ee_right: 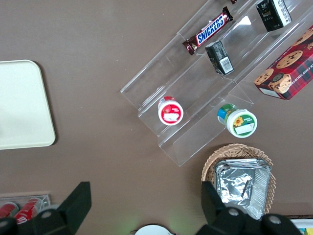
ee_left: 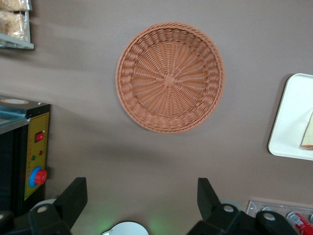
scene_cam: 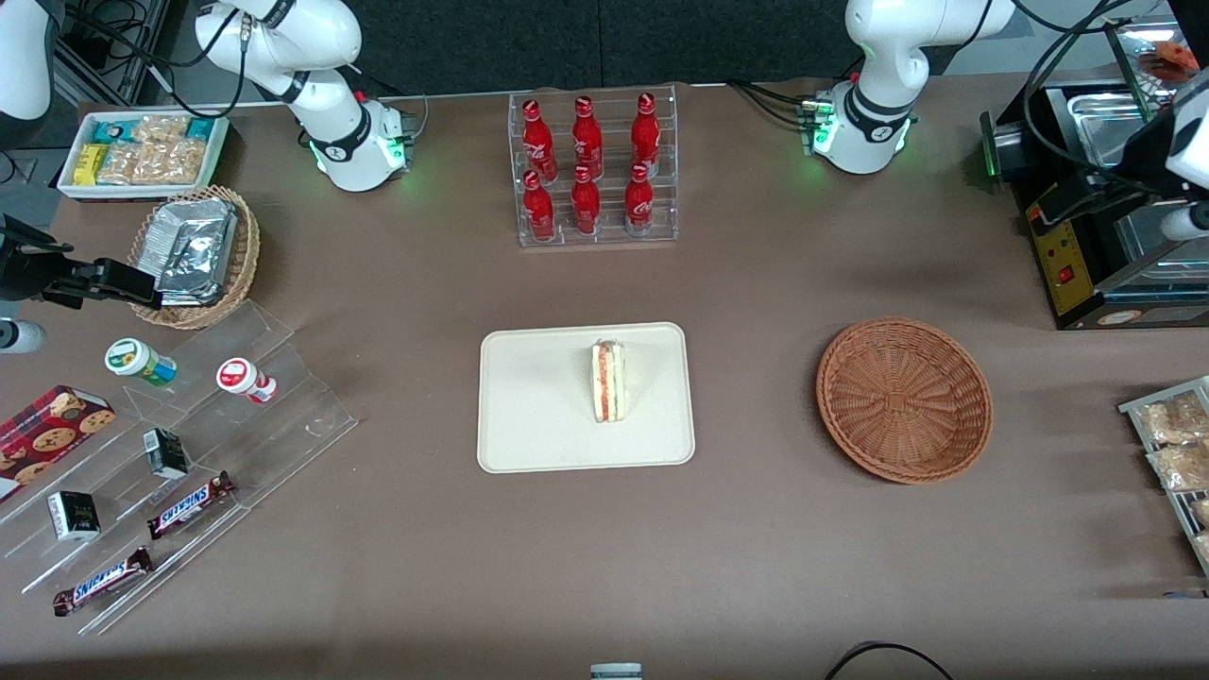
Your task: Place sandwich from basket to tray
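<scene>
End effector (ee_left: 142, 198): fingers spread wide, holding nothing, high above the surface beside the basket (scene_cam: 904, 399) | basket: one, empty | sandwich (scene_cam: 610, 381): one, standing on the tray (scene_cam: 529, 444), which lies well apart from the basket | judgement: transfer done; retreat upward, clear of the basket.

I count six red bottles (scene_cam: 590, 165) in a clear rack (scene_cam: 597, 236). Foil packets (scene_cam: 195, 250) fill a tan basket; two Snickers bars (scene_cam: 189, 503) lie on clear steps.
</scene>
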`<state>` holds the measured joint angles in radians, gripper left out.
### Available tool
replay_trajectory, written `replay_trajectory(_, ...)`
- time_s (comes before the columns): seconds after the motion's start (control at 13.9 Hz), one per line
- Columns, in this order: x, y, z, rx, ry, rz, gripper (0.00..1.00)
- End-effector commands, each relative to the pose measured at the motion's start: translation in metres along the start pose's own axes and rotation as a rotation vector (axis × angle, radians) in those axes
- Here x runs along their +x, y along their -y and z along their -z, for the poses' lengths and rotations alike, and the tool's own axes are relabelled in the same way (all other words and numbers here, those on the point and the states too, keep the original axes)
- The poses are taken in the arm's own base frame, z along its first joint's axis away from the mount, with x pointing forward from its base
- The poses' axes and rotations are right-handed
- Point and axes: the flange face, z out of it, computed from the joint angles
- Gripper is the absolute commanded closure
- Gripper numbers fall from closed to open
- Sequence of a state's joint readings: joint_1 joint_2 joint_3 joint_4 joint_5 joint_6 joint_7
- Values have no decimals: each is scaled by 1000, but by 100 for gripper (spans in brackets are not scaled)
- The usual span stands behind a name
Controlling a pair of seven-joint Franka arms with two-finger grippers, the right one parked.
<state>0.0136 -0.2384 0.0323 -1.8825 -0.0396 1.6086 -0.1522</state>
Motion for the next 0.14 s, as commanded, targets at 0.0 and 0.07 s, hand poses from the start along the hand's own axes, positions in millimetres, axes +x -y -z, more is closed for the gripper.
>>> replay_trajectory(0.0,24,-19,9,3,-1,13,1)
replay_trajectory(0.07,28,-20,14,4,2,4,1)
